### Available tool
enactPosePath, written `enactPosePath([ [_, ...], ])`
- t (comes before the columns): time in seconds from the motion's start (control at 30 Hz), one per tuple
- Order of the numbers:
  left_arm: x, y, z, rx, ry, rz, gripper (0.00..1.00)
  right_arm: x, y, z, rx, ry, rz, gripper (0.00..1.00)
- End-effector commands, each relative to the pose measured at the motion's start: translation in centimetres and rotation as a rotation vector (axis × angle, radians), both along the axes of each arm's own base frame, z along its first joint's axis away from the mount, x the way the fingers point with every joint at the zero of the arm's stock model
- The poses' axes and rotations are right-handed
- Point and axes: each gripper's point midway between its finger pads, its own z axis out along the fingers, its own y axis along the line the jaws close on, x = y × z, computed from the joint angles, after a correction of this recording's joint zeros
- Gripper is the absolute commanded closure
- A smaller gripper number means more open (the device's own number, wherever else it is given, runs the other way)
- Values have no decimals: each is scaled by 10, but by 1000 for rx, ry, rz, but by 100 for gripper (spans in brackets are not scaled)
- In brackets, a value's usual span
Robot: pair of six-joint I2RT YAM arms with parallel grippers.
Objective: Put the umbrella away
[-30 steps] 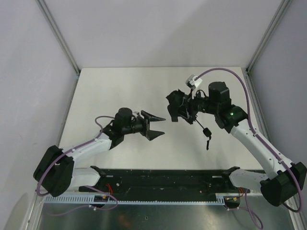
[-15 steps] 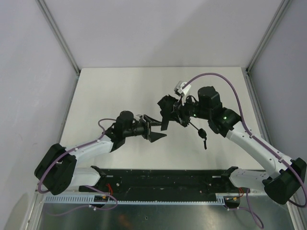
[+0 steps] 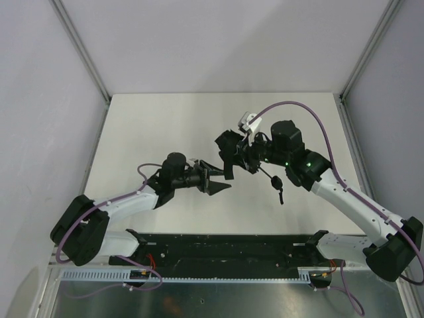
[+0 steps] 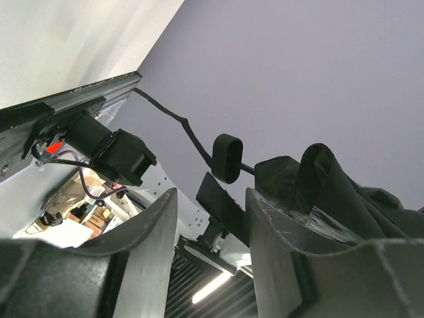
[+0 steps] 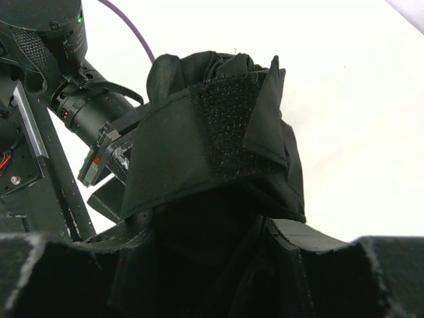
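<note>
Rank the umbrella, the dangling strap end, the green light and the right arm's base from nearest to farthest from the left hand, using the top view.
From the left hand:
1. umbrella, just beyond it, toward the table's back.
2. strap end, hanging to the right.
3. green light, farther right, on the right arm.
4. right arm's base, bottom right corner.

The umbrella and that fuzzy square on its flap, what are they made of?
The umbrella looks like thin matte black cloth, probably woven nylon: it folds and creases softly. The fuzzy square looks like Velcro, with a rough, bristly black texture.
</note>
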Motion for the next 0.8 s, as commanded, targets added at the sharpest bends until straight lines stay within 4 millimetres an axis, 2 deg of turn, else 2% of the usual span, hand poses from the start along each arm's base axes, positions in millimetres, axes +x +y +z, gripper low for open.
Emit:
enactPosePath([
  [0.0,8,-6,28,-103,165,35,52,7,9,40,76,-126,5,100],
  [0.53,12,-9,31,-105,159,38,69,0,15,35,43,-131,5,100],
  [0.63,13,-8,30,-101,144,53,81,-1,16,35,42,-132,8,100],
  [0.7,15,-6,30,-95,123,65,93,-3,17,33,39,-126,14,100],
  [0.77,19,-5,30,-81,72,82,98,-6,18,31,37,-113,27,100],
])
